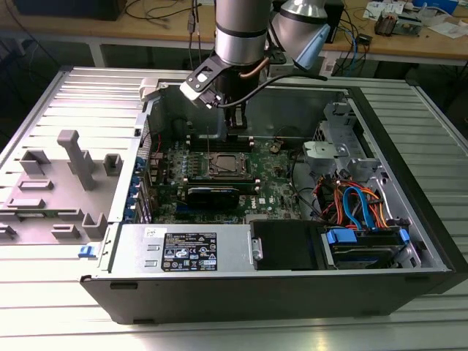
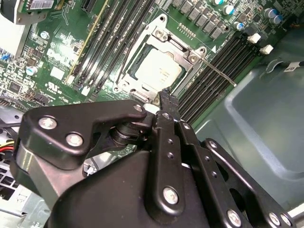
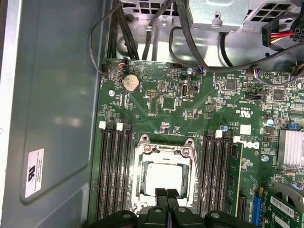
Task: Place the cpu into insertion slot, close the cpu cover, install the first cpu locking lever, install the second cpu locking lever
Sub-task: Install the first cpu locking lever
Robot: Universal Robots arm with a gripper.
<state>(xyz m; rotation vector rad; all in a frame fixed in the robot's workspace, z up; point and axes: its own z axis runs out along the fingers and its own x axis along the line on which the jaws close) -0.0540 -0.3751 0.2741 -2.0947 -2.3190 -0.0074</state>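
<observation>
The cpu (image 3: 164,176) lies in the insertion slot (image 3: 140,176), its dull silver top showing through the window of the cpu cover (image 3: 163,153), which lies flat over it. In the second wrist view the cpu (image 2: 159,71) sits framed by the cover (image 2: 183,50). One thin locking lever (image 2: 217,72) sticks out over the memory slots; another runs along the socket's side. My gripper (image 3: 166,195) hangs just above the socket's edge, fingers (image 2: 166,99) pressed together, holding nothing. From outside, the gripper (image 1: 238,131) hovers over the socket (image 1: 225,165).
The green motherboard (image 1: 274,186) sits inside an open computer case (image 1: 409,95). Black memory slots (image 3: 114,175) flank the socket. Cables (image 1: 355,205), a drive bay and a power supply (image 1: 186,248) crowd the case's near side. A grey fixture (image 1: 73,164) stands at the exterior view's left.
</observation>
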